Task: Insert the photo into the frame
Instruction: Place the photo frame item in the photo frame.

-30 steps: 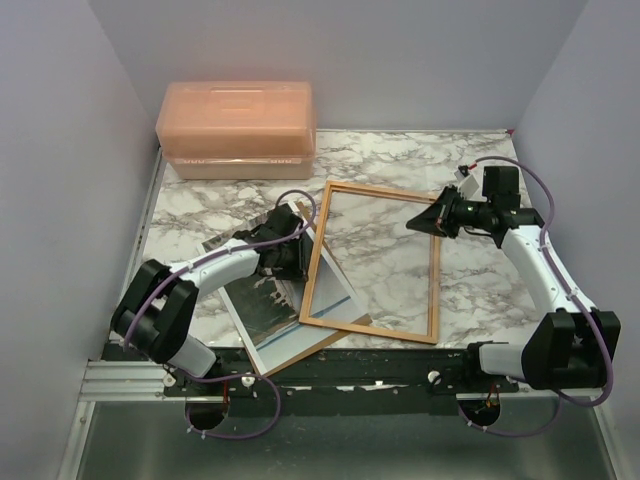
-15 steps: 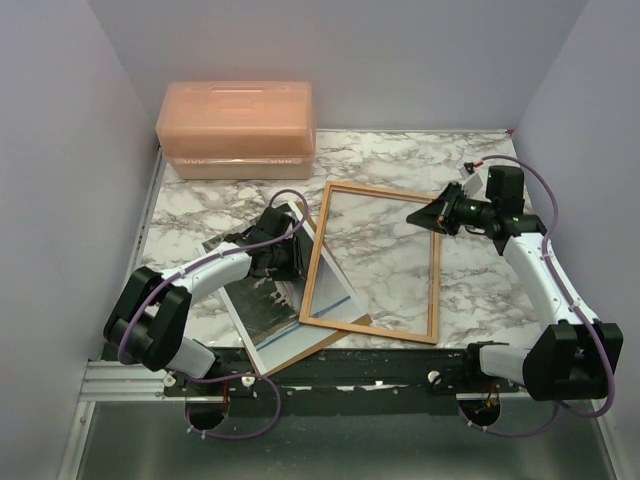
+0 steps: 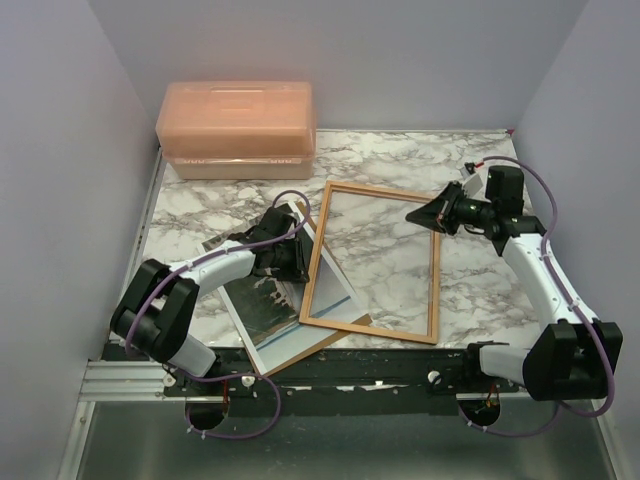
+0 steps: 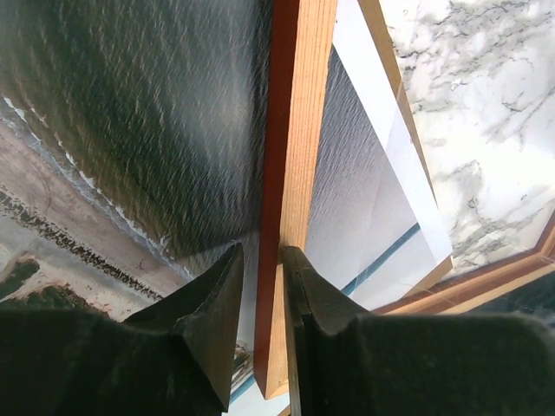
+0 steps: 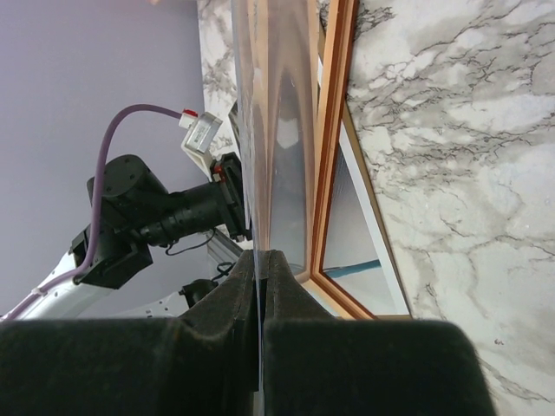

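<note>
One frame [image 3: 314, 262], wood-toned back, red-orange front, over one dark, streaky, white-edged photo [image 3: 262, 305]. Left pincer [image 4: 262, 256] clamped on frame rail; right pincer [image 5: 260, 260] closed on one clear sheet [image 5: 286, 130].

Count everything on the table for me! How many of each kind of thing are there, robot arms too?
Robot arms: 2, the left arm and the right arm
Frame: 1
Photo: 1
Clear sheet: 1
Brown board: 1
Orange box: 1
Total: 7
</note>
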You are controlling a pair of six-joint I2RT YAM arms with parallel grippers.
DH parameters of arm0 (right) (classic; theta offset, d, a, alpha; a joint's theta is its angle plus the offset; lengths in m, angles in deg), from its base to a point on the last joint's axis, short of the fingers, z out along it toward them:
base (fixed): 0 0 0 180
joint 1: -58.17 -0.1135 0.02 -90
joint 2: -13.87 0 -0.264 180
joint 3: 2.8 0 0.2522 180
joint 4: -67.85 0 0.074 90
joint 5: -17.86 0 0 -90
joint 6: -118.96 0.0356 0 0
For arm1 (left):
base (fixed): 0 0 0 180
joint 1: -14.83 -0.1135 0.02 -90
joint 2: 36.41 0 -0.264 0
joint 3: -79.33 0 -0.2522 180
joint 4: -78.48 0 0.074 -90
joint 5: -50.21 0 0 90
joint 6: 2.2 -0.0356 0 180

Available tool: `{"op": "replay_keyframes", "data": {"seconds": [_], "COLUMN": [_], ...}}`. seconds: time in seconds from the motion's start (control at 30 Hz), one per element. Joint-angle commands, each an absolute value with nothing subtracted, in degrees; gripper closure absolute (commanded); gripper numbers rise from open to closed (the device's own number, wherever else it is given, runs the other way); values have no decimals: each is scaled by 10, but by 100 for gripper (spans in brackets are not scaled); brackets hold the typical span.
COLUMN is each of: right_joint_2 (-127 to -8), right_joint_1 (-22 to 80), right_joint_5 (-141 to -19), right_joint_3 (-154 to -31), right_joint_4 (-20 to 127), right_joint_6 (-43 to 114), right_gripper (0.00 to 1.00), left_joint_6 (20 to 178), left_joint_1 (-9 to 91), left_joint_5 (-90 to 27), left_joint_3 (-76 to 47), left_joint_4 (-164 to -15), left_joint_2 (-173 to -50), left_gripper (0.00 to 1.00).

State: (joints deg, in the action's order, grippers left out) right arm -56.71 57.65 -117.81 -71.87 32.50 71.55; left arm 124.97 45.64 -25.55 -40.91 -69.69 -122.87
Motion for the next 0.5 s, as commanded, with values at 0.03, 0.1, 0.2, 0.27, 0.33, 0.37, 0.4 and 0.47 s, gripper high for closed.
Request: {"op": "replay_keyframes", "data": {"seconds": [0.03, 0.1, 0.2, 0.27, 0.33, 0.37, 0.4, 0.47], "right_joint_2": [-567, -571, -575, -577, -579, -580, -581, -584], "right_joint_1": [577, 578, 578, 577, 578, 578, 578, 578], "right_joint_5": [-1173, -1172, -1173, -1174, -1176, -1179, -1181, -1181], "right_joint_3": [-701, -697, -691, -686, -679, -674, -673, -670], "right_joint_4": [350, 353, 360, 368, 377, 384, 388, 391], "right_joint_6": [734, 737, 742, 747, 752, 755, 755, 756], "right_gripper": [99, 100, 100, 99, 99, 99, 99, 99], "left_joint_6": [1246, 1246, 1246, 1245, 1245, 1244, 1244, 1244], "left_joint_1": [454, 455, 455, 455, 454, 455, 455, 455], "left_joint_5": [-258, -260, -263, -265, -264, -264, -264, -264], "left_joint_3": [-408, -409, -408, -407, -408, -407, -407, -408], "left_joint_4": [-700, -700, -697, -696, -696, -696, -696, -696], "left_joint_2": [-1244, -1244, -1244, -1244, -1245, -1245, -1246, -1247], "left_gripper": [76, 76, 77, 77, 78, 78, 78, 79]}}
